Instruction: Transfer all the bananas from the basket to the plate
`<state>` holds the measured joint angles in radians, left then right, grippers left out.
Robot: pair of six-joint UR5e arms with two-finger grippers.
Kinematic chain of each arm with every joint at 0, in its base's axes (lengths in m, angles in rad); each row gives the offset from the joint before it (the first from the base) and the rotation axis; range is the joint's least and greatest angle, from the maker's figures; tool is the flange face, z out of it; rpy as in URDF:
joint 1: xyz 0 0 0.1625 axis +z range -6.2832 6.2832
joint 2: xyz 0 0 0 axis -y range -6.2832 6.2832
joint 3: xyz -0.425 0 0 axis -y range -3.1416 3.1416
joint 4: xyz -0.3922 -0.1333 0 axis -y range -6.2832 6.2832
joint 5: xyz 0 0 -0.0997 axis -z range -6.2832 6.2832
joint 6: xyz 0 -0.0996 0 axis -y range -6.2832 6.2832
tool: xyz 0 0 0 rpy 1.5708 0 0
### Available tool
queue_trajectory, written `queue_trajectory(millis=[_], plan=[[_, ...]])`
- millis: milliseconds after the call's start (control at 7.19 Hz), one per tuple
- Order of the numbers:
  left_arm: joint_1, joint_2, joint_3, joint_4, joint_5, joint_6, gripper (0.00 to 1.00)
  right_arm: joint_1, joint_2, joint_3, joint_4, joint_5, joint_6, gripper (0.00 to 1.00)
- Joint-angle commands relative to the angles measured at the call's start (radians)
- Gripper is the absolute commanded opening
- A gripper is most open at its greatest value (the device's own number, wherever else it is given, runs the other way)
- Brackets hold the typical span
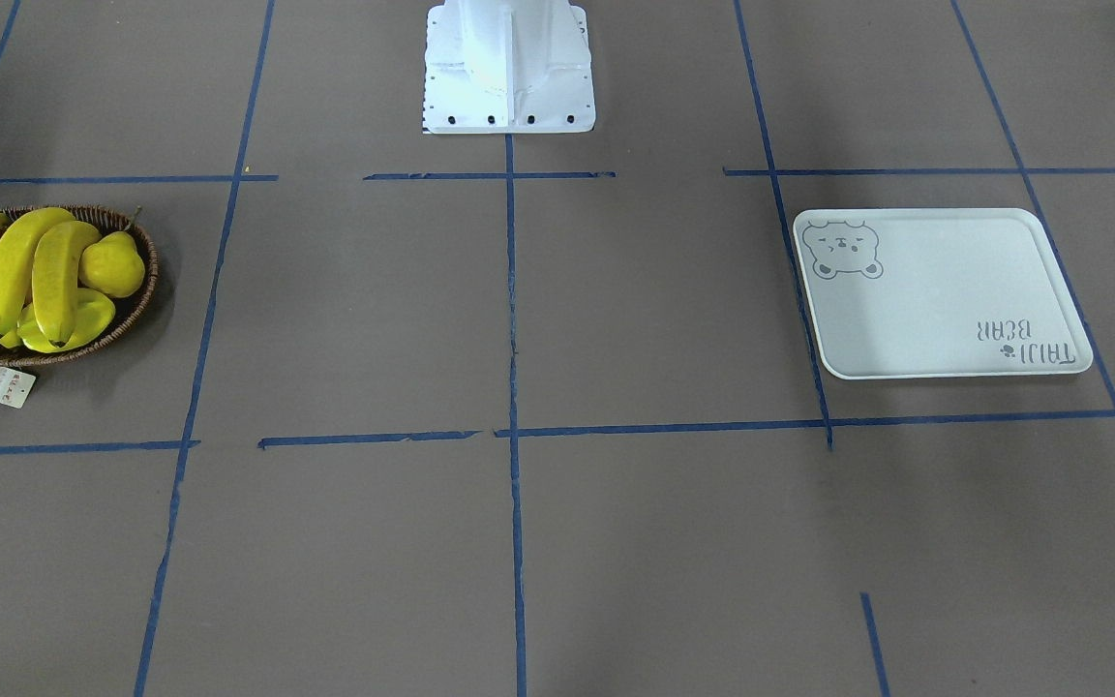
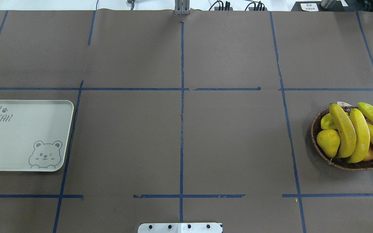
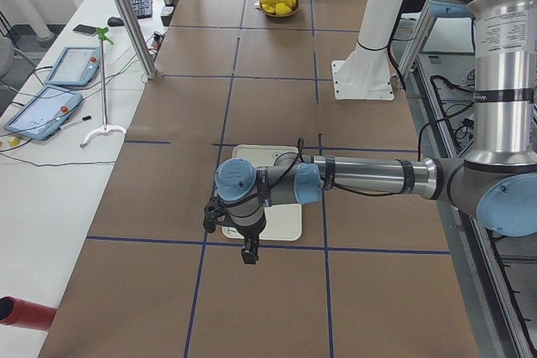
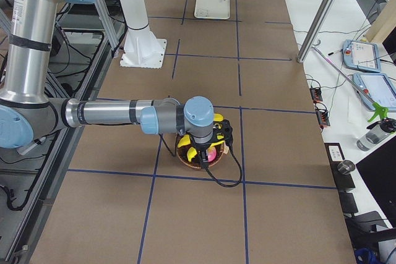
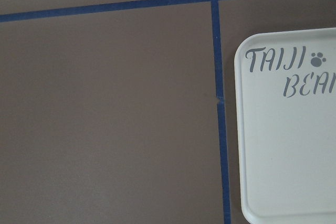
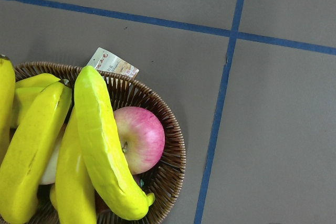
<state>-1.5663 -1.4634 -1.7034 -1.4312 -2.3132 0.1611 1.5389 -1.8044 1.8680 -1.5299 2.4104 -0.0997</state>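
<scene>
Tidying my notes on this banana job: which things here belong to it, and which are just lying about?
For the job: bananas, basket, plate.
Just lying about: pear, apple.

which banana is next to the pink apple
The rightmost banana in the right wrist view, lying against the apple; the other bananas sit farther left.

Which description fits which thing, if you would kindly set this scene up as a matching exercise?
1 bananas
2 plate
3 apple
4 paper tag

A empty, with a bear drawing
B pink-red, partly under a banana
C just outside the rim of the basket
D long, yellow, piled in the basket

Pairs: 1-D, 2-A, 3-B, 4-C
</scene>
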Motion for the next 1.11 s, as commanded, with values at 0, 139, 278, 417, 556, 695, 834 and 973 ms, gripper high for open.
queue_trajectory(millis=[0,139,278,417,556,695,834,973], plan=[[0.0,0.0,-0.001,0.002,-0.002,0.0,1.0,-0.031,-0.003,-0.003,0.069,-0.01,0.0,1.0],[0.002,0.0,0.001,0.0,0.0,0.0,1.0,-0.057,-0.009,-0.001,0.118,-0.011,-0.005,1.0],[0.002,0.0,0.004,0.002,0.0,0.0,1.0,-0.1,-0.035,-0.003,0.216,-0.023,-0.003,1.0],[0.002,0.0,0.013,0.0,-0.002,0.0,1.0,-0.133,-0.064,-0.007,0.305,-0.034,0.003,1.0],[0.003,0.0,0.016,0.0,-0.002,0.0,1.0,-0.164,-0.082,-0.007,0.341,-0.037,0.008,0.99],[0.003,0.0,0.018,0.0,0.0,-0.002,1.0,-0.202,-0.085,-0.007,0.356,-0.068,0.023,0.99],[0.003,0.0,0.018,0.002,0.0,-0.005,1.0,-0.238,-0.087,-0.009,0.39,-0.103,0.079,0.98],[0.003,0.0,0.018,0.002,0.0,-0.006,1.0,-0.258,-0.101,-0.013,0.436,-0.125,0.122,0.97]])
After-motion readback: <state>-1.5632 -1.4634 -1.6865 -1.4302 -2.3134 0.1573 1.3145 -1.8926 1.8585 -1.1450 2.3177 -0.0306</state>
